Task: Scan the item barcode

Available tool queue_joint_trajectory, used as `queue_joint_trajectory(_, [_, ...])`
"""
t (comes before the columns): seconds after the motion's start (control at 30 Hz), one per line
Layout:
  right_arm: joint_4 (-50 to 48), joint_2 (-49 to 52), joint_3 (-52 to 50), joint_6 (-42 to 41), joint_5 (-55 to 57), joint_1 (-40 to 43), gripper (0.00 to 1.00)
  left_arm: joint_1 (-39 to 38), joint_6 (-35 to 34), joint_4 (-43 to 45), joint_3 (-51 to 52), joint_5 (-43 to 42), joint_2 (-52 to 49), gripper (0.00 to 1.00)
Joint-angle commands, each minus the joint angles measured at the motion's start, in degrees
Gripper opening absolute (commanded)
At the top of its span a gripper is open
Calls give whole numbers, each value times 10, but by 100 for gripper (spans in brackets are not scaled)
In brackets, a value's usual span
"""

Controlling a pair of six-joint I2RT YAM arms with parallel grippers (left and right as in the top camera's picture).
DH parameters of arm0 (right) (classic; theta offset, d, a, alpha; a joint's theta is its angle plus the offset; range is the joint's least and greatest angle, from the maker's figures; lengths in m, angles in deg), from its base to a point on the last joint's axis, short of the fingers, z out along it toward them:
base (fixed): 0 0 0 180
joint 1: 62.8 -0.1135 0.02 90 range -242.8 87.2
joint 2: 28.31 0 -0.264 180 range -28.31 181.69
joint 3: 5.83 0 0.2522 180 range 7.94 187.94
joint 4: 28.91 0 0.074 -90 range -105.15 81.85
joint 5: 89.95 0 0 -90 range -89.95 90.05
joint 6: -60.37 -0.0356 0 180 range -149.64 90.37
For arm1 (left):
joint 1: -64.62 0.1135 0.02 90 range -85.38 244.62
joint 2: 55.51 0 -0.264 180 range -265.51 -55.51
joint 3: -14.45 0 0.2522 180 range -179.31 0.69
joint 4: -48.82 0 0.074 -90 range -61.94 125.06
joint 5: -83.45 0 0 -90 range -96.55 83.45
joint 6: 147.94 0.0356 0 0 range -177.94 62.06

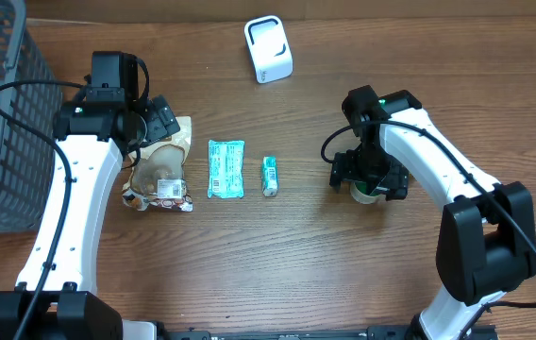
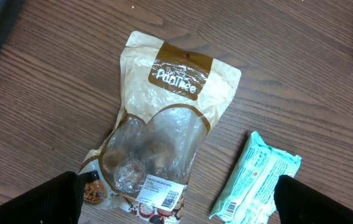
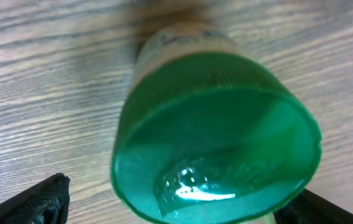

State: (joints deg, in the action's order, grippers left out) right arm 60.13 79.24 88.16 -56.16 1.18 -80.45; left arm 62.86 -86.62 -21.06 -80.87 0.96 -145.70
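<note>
While its jaws stand spread and grip nothing, the right gripper (image 1: 369, 184) straddles the green-lidded jar (image 3: 217, 137) at right; the left gripper (image 2: 179, 199), also released, hangs over the brown pouch (image 2: 164, 124) at left. Centre over it, drop, clench its body, then show the label to the white scanner (image 1: 268, 49) at far centre

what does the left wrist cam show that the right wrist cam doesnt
Only left wrist: a tan snack pouch with a barcode label, a mint-green packet beside it, and the open left gripper. Only right wrist: a green-capped container, close up, inside the open right gripper. Both: the wooden table, with dark fingers in the lower corners.
</note>
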Motion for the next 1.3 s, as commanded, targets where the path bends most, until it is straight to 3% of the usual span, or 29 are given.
queue_joint_trajectory(0.0, [-14, -5, -3, 47, 49, 3, 100, 2, 4, 0, -5, -1, -2, 100])
queue_joint_trajectory(0.17, [-44, -5, -3, 76, 116, 3, 100, 2, 4, 0, -5, -1, -2, 100])
queue_joint_trajectory(0.43, [-63, -5, -3, 75, 98, 3, 100, 2, 4, 0, -5, -1, -2, 100])
queue_joint_trajectory(0.6, [-51, -5, -3, 68, 19, 3, 92, 2, 4, 0, -5, -1, -2, 100])
queue_joint_trajectory(0.77, [-41, -5, -3, 65, 10, 3, 83, 2, 4, 0, -5, -1, -2, 100])
queue_joint_trajectory(1.07, [-5, -5, -3, 40, -31, 3, 91, 2, 4, 0, -5, -1, -2, 100])
queue_joint_trajectory(1.17, [-33, -5, -3, 43, 47, 7, 100, 2, 4, 0, -5, -1, -2, 99])
queue_joint_trajectory(1.27, [-58, -5, -3, 43, 102, 12, 100, 2, 4, 0, -5, -1, -2, 99])
